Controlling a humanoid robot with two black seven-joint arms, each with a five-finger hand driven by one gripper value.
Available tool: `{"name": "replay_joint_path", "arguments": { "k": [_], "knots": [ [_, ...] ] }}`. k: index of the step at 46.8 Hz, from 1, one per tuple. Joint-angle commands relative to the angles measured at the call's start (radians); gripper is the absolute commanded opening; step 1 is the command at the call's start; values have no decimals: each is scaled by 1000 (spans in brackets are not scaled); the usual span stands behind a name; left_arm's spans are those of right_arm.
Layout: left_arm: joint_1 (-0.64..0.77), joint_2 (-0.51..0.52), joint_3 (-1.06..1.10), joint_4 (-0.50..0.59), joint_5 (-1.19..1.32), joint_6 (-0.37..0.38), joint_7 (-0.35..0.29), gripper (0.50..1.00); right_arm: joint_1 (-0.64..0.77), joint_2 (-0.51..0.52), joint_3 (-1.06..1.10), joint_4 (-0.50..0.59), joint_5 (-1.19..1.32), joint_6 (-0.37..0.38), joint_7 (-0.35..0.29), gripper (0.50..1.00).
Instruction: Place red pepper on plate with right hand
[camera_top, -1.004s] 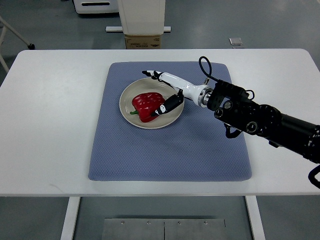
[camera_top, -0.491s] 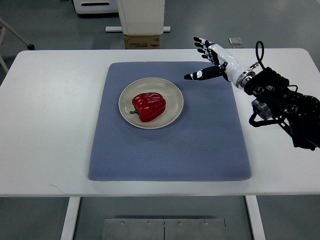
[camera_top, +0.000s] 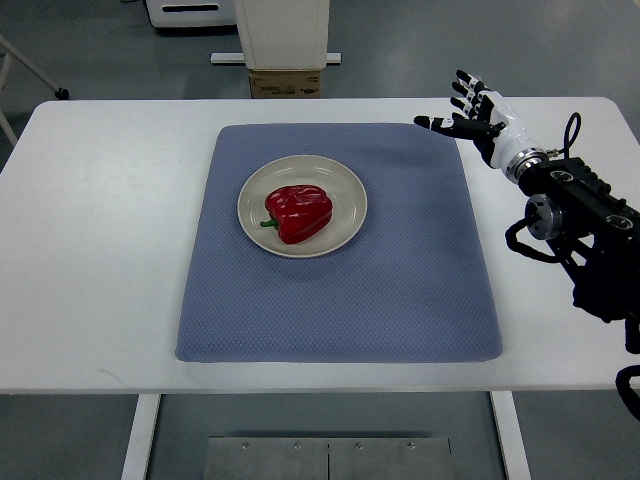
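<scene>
Red pepper (camera_top: 298, 213) lies on its side in the middle of a round beige plate (camera_top: 346, 188), glossy and lobed, with a short green stem pointing toward the table's left edge. Nothing touches the pepper. The plate sits on a blue-grey textured mat (camera_top: 400, 290), in the mat's far left part, with wide bare mat on the near side and to the right of it. The mat covers the middle of a white table (camera_top: 100, 240), leaving broad white margins along the left and right edges and a narrower strip along the near edge.

The right hand (camera_top: 480, 113), white with black fingertips, hovers above the far right corner of the mat, well apart from the plate. Its fingers are spread and hold nothing. The black forearm runs from it toward the table's right edge.

Beyond the table's far edge, on a grey floor, stands a cardboard box (camera_top: 286, 82) with the foot of a white stand (camera_top: 275, 58) behind it. The near edge shows the table's white legs and a metal panel on the floor.
</scene>
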Motion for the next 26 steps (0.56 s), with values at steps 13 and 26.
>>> {"name": "replay_joint_path", "arguments": {
  "k": [13, 26],
  "knots": [
    [0, 0, 0, 0, 0, 0, 0, 1000, -29, 48, 71, -96, 0, 0, 2, 1000],
    [0, 0, 0, 0, 0, 0, 0, 1000, -35, 54, 73, -111, 2, 0, 5, 1000]
  ]
}}
